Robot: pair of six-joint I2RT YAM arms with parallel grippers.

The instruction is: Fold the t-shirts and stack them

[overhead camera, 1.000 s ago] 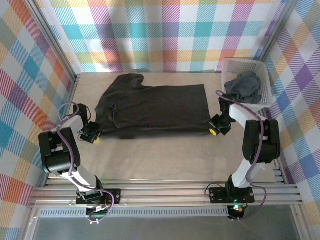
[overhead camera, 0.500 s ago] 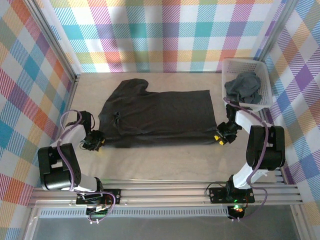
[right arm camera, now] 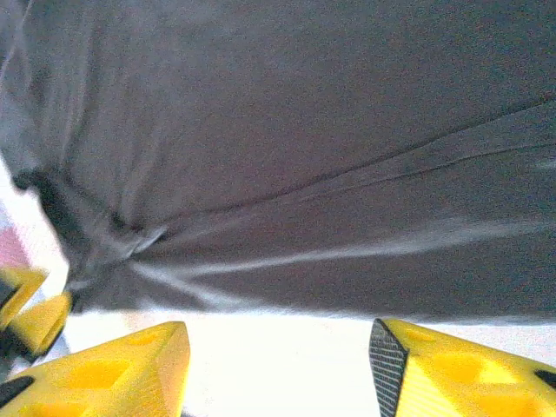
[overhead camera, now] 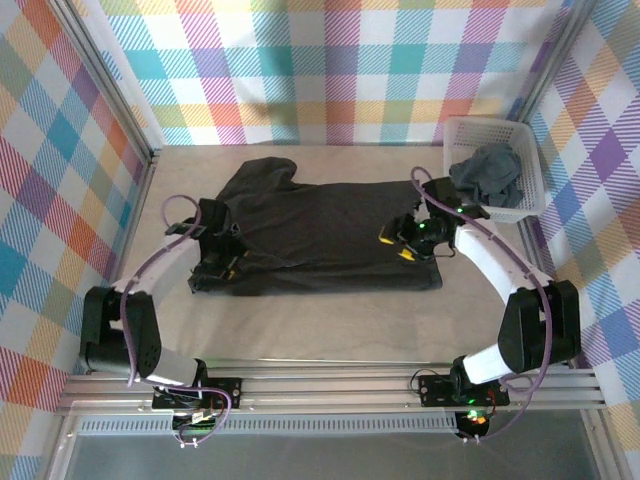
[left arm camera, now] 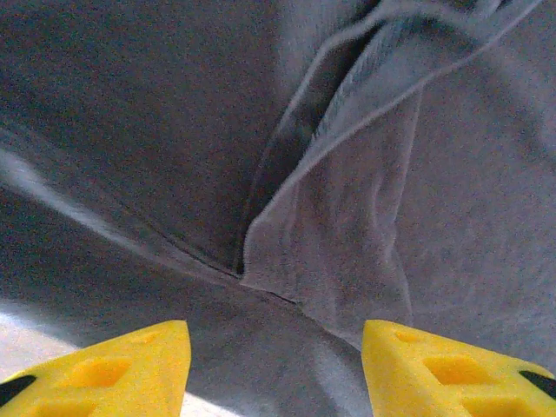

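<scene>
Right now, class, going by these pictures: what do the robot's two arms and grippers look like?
The left arm and right arm have white links and black joints, each with a looping purple cable along it. The left gripper and right gripper end in yellow wedge-shaped fingers with square recesses.

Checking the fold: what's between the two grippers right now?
The dark t-shirt, spread on the table; in the top view its body spans from left gripper to right gripper.
</scene>
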